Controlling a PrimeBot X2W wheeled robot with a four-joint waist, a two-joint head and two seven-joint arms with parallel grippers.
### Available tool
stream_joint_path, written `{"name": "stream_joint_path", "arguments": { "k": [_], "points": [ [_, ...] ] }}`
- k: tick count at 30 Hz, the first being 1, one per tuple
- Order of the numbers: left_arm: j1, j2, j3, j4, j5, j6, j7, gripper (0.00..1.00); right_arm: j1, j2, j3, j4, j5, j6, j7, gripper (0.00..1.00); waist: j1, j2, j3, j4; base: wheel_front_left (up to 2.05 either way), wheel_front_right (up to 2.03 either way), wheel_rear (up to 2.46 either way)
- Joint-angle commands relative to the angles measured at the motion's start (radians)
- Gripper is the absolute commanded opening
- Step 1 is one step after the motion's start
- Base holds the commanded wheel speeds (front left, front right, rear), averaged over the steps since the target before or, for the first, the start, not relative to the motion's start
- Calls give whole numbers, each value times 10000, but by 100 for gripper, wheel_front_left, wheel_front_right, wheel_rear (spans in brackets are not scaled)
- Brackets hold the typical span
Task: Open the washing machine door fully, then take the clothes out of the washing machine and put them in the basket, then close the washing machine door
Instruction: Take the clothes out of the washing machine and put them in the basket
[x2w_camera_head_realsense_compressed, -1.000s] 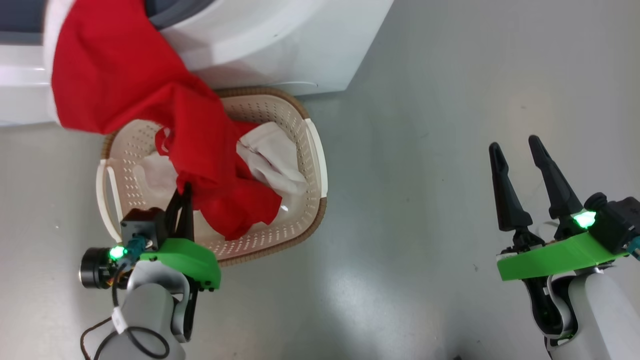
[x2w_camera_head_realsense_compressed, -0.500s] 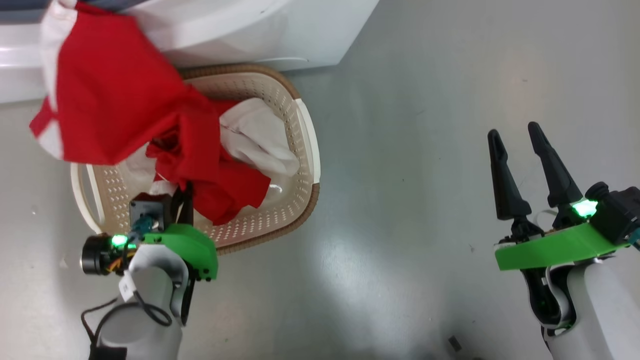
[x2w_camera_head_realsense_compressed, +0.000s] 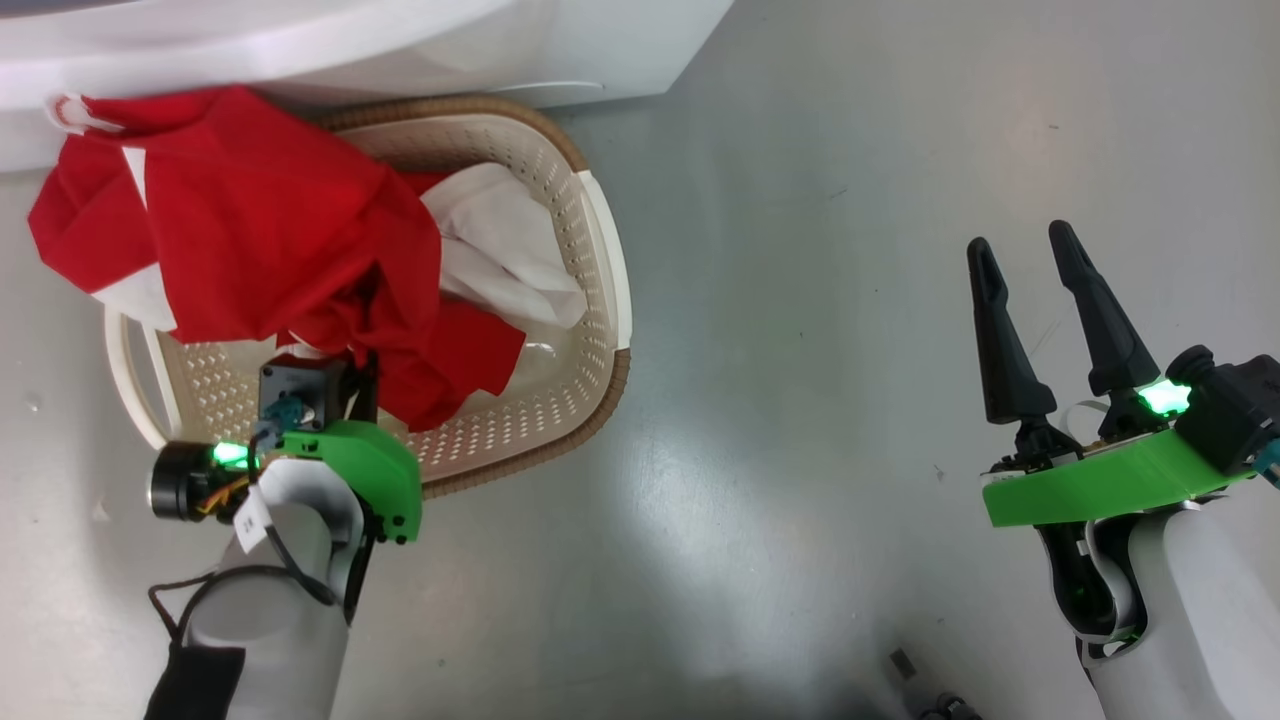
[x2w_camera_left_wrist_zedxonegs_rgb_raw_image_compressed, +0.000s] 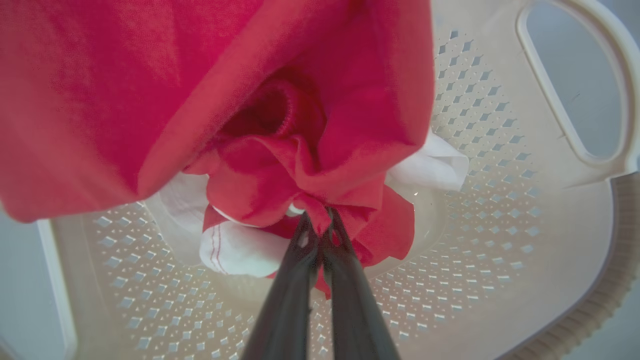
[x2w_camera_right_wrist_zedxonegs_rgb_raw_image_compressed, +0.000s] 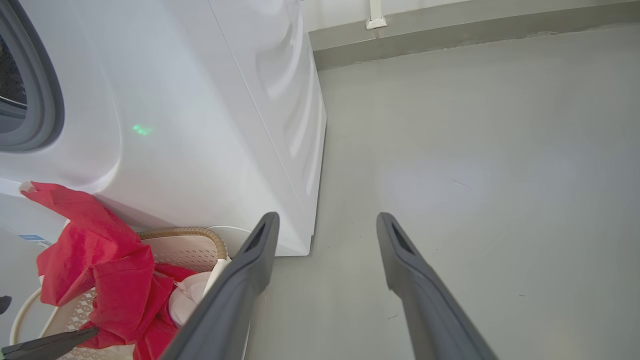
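Observation:
The red clothes (x2w_camera_head_realsense_compressed: 250, 220) with white panels hang over the cream basket (x2w_camera_head_realsense_compressed: 600, 260), a large fold draping past its far left rim. My left gripper (x2w_camera_head_realsense_compressed: 365, 360) is shut on a bunch of the red fabric (x2w_camera_left_wrist_zedxonegs_rgb_raw_image_compressed: 310, 200) just above the basket's perforated floor (x2w_camera_left_wrist_zedxonegs_rgb_raw_image_compressed: 500, 225). My right gripper (x2w_camera_head_realsense_compressed: 1020, 240) hovers open and empty over the floor at the right. The white washing machine (x2w_camera_right_wrist_zedxonegs_rgb_raw_image_compressed: 200, 100) stands right behind the basket rim (x2w_camera_right_wrist_zedxonegs_rgb_raw_image_compressed: 185, 232), with its grey gasket (x2w_camera_right_wrist_zedxonegs_rgb_raw_image_compressed: 40, 90) at the edge of the right wrist view. The washing machine door is out of view.
Grey floor (x2w_camera_head_realsense_compressed: 800, 350) stretches to the right of the basket and machine. A skirting and wall base (x2w_camera_right_wrist_zedxonegs_rgb_raw_image_compressed: 450, 35) run behind the machine. A small dark object (x2w_camera_head_realsense_compressed: 900, 662) lies on the floor near the head view's bottom edge.
The big red garment has come away from the machine opening and dropped onto the basket. My left gripper stays shut on it. The head camera has shifted, and the right gripper has barely moved.

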Motion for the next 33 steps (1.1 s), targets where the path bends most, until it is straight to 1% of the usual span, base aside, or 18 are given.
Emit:
{"name": "stream_joint_path", "arguments": {
  "k": [1,8,13,17,21,22,23,24,25,26,33],
  "points": [
    [48,285,140,91,74,-131,-51,0,15,-33,256,-224,10,48,-63,100,0,0,58,-19,0,0,0],
    [-326,243,-117,929,17,-587,-51,0,-58,-59,309,-223,7,48,-63,100,0,0,193,-47,0,0,0],
    [-470,188,-366,1214,-149,-841,-42,0,-102,-70,334,-230,5,48,-63,100,0,0,286,-45,0,0,0],
    [-467,144,-667,1305,-389,-919,0,0,-124,-95,343,-219,8,48,-63,100,0,0,319,-34,0,0,0],
    [-459,118,-1128,1325,-937,-927,4,0,-151,-111,352,-214,7,48,-63,100,0,0,349,-20,0,0,0],
    [-472,116,-1189,1325,-1100,-928,0,13,-156,-114,352,-216,3,48,-63,100,0,0,354,-11,0,0,0],
    [-493,115,-1231,1324,-1246,-928,-5,33,-159,-117,347,-220,-2,48,-63,100,0,0,356,0,0,0,0],
    [-528,114,-1287,1324,-1328,-929,-12,47,-160,-119,339,-223,-8,48,-63,100,0,0,354,13,0,0,0],
    [-561,114,-1318,1325,-1397,-929,-19,87,-159,-122,331,-226,-14,48,-63,100,0,0,349,25,0,0,0],
    [-586,114,-1332,1326,-1470,-929,-25,100,-157,-124,324,-227,-19,48,-63,100,0,0,340,36,0,0,0],
    [-564,181,-1264,1193,-1799,-930,-47,100,-125,-136,298,-146,-33,48,-63,100,0,0,98,113,0,0,0]
  ]
}}
